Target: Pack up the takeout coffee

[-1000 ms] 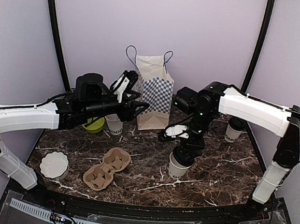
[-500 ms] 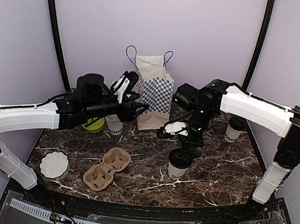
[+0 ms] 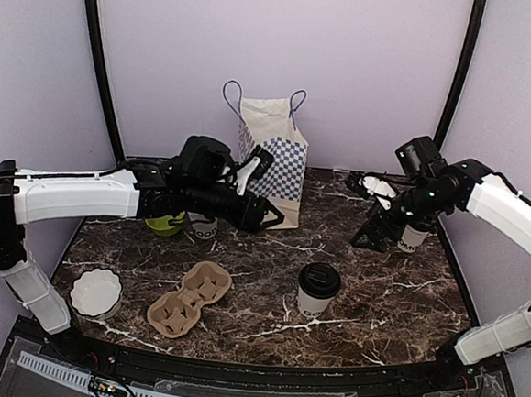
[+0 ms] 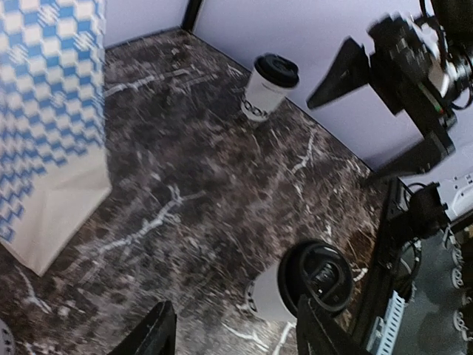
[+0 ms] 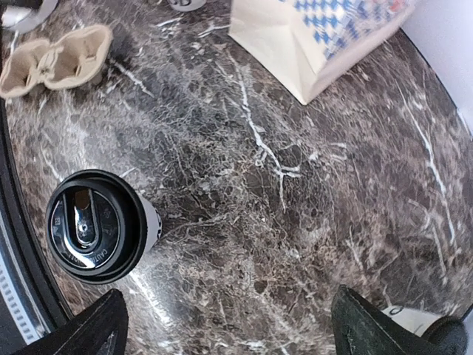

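Observation:
One takeout coffee cup, white with a black lid, stands upright mid-table; it also shows in the left wrist view and the right wrist view. The second lidded cup stands at the back right, partly behind my right arm; it also shows in the left wrist view. My left gripper is open and empty, above the table in front of the bag, left of the middle cup. My right gripper is open and empty, raised just left of the second cup.
A blue-checked paper bag stands at the back centre. A brown pulp carrier lies at the front left, with a white fluted dish beside it. A white lettered cup and a green object sit behind my left arm.
My right gripper has lifted off the middle cup and swung back and right, towards the second cup. My left gripper has reached right, past the bag's front.

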Controlling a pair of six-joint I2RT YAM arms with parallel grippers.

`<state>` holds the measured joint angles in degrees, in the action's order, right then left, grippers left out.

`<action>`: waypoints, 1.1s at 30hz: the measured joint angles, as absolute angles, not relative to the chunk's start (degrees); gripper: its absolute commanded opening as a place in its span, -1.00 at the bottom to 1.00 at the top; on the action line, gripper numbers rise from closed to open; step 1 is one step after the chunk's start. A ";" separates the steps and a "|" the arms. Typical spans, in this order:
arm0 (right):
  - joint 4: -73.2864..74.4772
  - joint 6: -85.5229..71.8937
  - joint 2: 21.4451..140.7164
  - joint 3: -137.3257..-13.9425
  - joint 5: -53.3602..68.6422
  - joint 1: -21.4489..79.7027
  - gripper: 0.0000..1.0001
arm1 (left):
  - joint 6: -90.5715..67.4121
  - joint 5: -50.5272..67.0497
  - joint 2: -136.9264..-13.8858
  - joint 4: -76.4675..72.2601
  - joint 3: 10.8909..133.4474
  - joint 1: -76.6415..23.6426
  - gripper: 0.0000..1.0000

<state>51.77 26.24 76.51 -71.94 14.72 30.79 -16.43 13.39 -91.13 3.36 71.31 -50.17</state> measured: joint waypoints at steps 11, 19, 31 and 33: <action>49.98 19.84 87.79 -64.69 38.02 20.32 -0.08 | -26.65 26.76 -99.29 4.82 71.09 -52.27 -0.13; 52.84 22.81 91.68 -63.53 46.61 20.21 0.01 | -30.76 31.83 -102.61 2.72 70.98 -52.25 -0.10; 55.53 26.04 92.42 -63.31 51.72 20.43 -0.18 | -31.27 36.23 -105.75 2.44 71.24 -52.25 -0.23; 55.66 26.15 92.90 -63.29 51.79 20.49 -0.19 | -31.27 36.77 -106.56 2.46 71.59 -52.25 -0.24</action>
<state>55.66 26.15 92.90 -63.29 51.79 20.49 -31.27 36.77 -106.56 2.46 71.59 -52.25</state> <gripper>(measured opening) 0.412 0.384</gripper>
